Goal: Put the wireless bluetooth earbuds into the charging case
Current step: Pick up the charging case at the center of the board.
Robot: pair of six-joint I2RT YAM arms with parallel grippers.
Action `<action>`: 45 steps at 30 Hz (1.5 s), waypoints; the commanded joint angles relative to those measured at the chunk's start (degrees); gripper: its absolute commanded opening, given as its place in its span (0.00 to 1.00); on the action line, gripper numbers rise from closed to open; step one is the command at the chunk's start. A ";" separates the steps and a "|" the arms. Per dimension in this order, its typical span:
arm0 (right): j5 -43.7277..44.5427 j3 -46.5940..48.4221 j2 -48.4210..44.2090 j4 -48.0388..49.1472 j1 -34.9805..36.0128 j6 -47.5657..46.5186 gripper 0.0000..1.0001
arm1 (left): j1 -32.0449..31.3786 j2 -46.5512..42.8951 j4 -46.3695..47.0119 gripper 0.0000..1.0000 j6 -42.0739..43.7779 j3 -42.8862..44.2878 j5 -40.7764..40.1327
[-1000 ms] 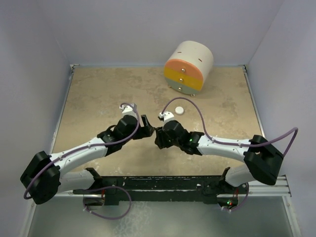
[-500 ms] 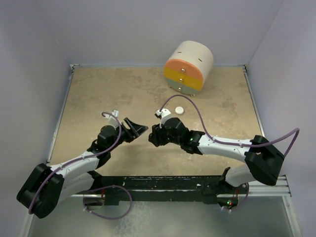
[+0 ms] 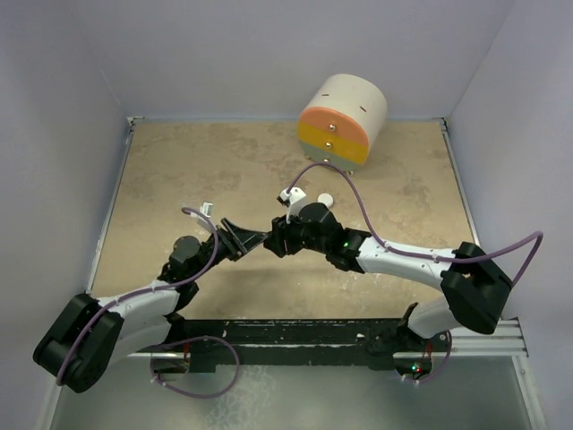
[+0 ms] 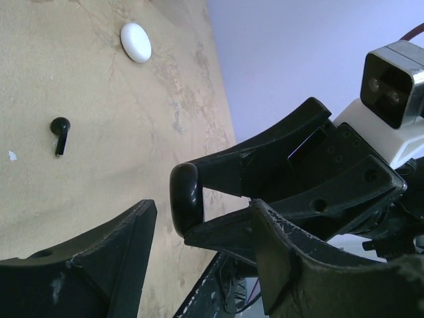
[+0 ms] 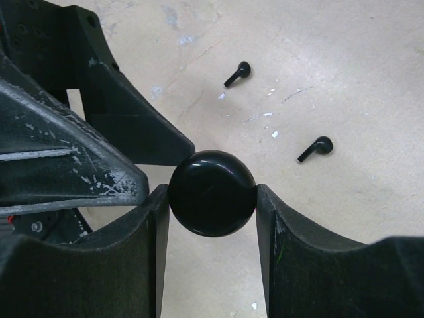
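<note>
Spacing between the two arms is what has changed. In the top view the claws met at mid-frame a second ago. Half a second ago the left gripper had drawn off toward the left. Now it points back in, tips just beside the right gripper. Its fingers stand apart and hold nothing, and the left wrist view shows them framing the charging case without touching it.

The right gripper is clamped on that case by its sides, holding it off the table at mid-frame. The case shows no open seam, so it is probably still closed.

The upper earbud and the lower earbud, both black and stemmed, lie loose on the table in the upper right of the right wrist view, well apart from the case. A white oval piece sits beyond them.

The left claw's return suggests it is lining up to open or share the case. No earbud is inserted yet.
</note>
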 commanded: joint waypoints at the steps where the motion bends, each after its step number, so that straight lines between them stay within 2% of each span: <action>1: -2.16 2.57 0.21 2.92 -0.23 -1.44 0.00 | 0.49 2.18 7.48 0.57 -0.67 -1.02 2.05; 8: -2.82 2.09 -0.51 3.25 -0.32 -1.71 0.00 | 0.49 7.38 12.71 0.50 -1.50 -0.05 2.68; 17: -3.40 1.44 -1.05 3.78 -0.49 -1.80 0.00 | 0.50 8.89 13.10 0.40 -1.32 0.91 3.07; 24: -3.99 1.15 -1.61 4.03 -0.75 -1.79 0.00 | 0.49 9.29 12.99 0.18 -0.87 1.37 3.63; 26: -4.23 1.16 -1.66 4.11 -0.84 -1.80 0.00 | 0.50 9.48 13.23 0.08 -0.91 1.44 3.76; 27: -4.31 1.14 -1.66 4.13 -0.89 -1.80 0.00 | 0.50 9.49 13.25 0.00 -0.93 1.40 3.77; 30: -4.58 1.08 -1.88 4.28 -1.00 -1.75 0.00 | 0.50 9.51 12.98 0.00 -0.84 1.67 3.61; 31: -4.58 1.06 -1.92 4.30 -1.14 -1.64 0.06 | 0.50 9.43 12.81 0.00 -0.82 1.67 3.37; 34: -4.17 1.03 -2.73 4.00 -1.94 -1.11 0.41 | 0.49 8.21 9.83 0.00 -0.69 2.17 1.36; 37: -4.10 0.52 -4.47 4.09 -3.29 -0.83 0.57 | 0.45 7.17 6.58 0.00 0.26 3.04 -0.24; 41: -4.66 -0.49 -7.45 3.80 -5.42 -0.45 0.68 | 0.55 6.68 1.58 0.00 1.30 5.00 -2.36; 45: -4.20 -2.06 -11.48 2.99 -7.73 0.51 0.71 | 0.91 6.87 -1.84 0.00 2.00 6.46 -4.17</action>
